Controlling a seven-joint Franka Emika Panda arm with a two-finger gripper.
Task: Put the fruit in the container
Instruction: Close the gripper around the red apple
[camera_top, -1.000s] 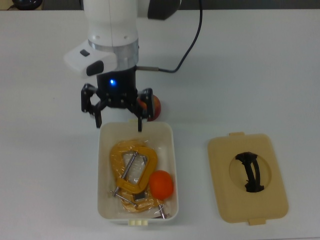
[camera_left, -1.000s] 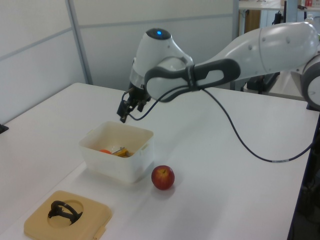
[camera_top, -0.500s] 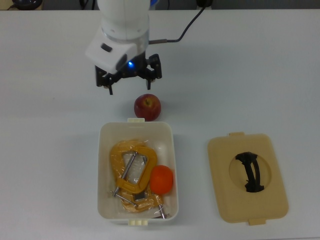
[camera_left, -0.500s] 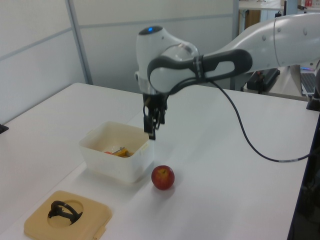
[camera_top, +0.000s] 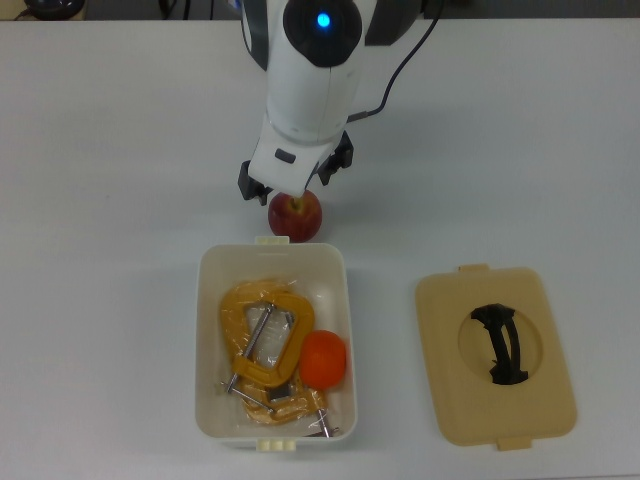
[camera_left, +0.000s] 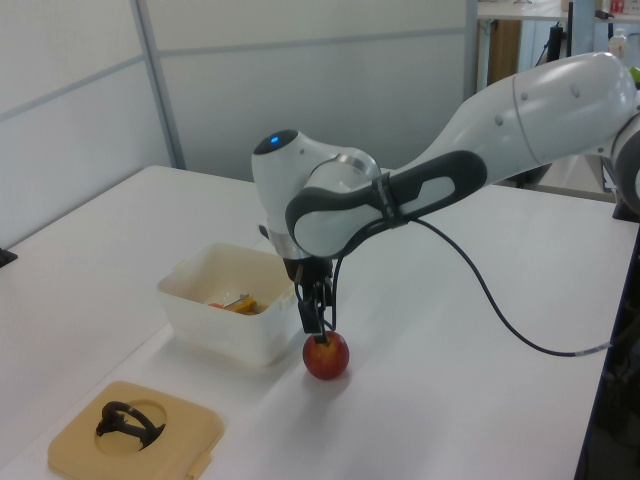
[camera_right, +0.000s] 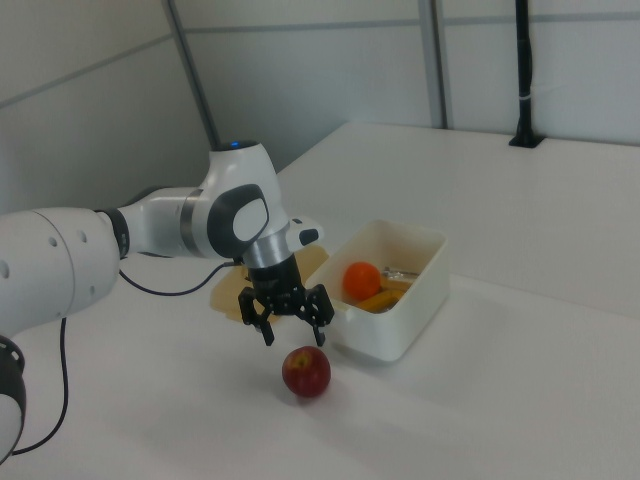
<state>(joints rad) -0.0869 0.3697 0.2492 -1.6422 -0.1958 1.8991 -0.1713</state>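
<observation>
A red apple sits on the white table just outside the container, directly beneath the gripper, whose spread, empty fingers hang just above it.

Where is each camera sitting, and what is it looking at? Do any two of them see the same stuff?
Top view: looks straight down on the white table; shows the arm's wrist above the apple, the container and the tan lid.
Left view: off one side, level with the arm; lid nearest, long white arm reaching in from the left view's right.
Right view: the opposite side; open gripper just above the apple, arm entering from the right view's left.
All three share the apple and the container with the orange.
</observation>
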